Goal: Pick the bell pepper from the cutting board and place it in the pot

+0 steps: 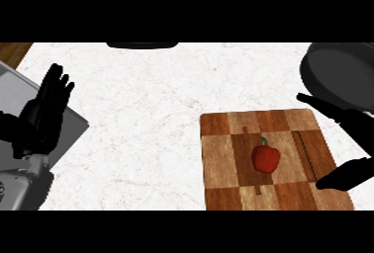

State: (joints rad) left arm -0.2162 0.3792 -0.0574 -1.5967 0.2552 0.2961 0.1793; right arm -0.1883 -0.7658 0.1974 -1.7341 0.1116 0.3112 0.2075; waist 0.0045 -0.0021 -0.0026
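Observation:
A red bell pepper with a green stem lies on the wooden cutting board, near its middle. The dark pot sits at the counter's far right, just behind the board. My right hand hovers over the board's right edge, open, fingers spread toward the pot and thumb low near the board's front corner; it is apart from the pepper. My left hand rests open at the left, fingers up.
A grey appliance surface lies at the left under my left hand. A dark object shows at the counter's far edge. White marble counter stretches between the left hand and the board.

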